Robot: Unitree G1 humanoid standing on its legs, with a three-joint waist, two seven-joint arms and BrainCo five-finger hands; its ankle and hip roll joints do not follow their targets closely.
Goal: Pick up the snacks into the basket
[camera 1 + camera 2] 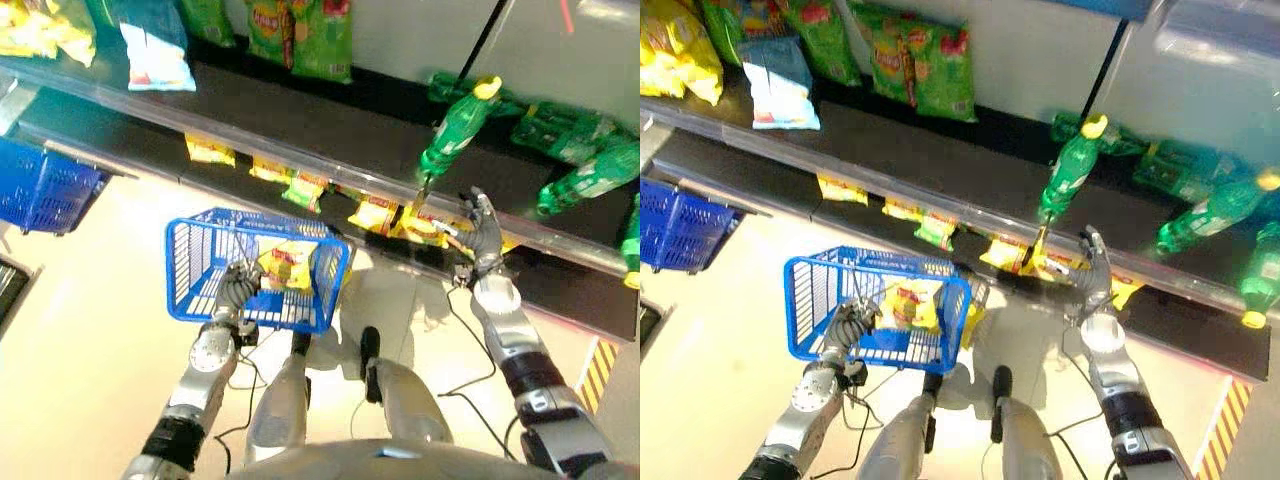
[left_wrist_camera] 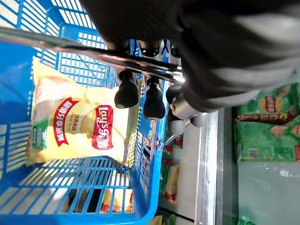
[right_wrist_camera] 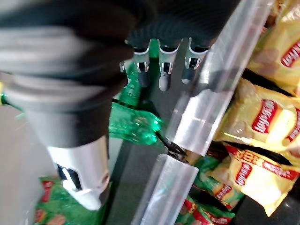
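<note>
Left hand (image 1: 235, 290) nearest, fingers curled round the wire handle of the blue basket (image 1: 190, 262); one yellow snack bag (image 2: 77, 124) already inside. Right hand (image 1: 484, 235) at the shelf rail (image 3: 211, 101), fingers relaxed, holding nothing. Step: reaching for another. Next, lower onto the yellow bags (image 3: 262, 124) below the rail and pinch one.
</note>
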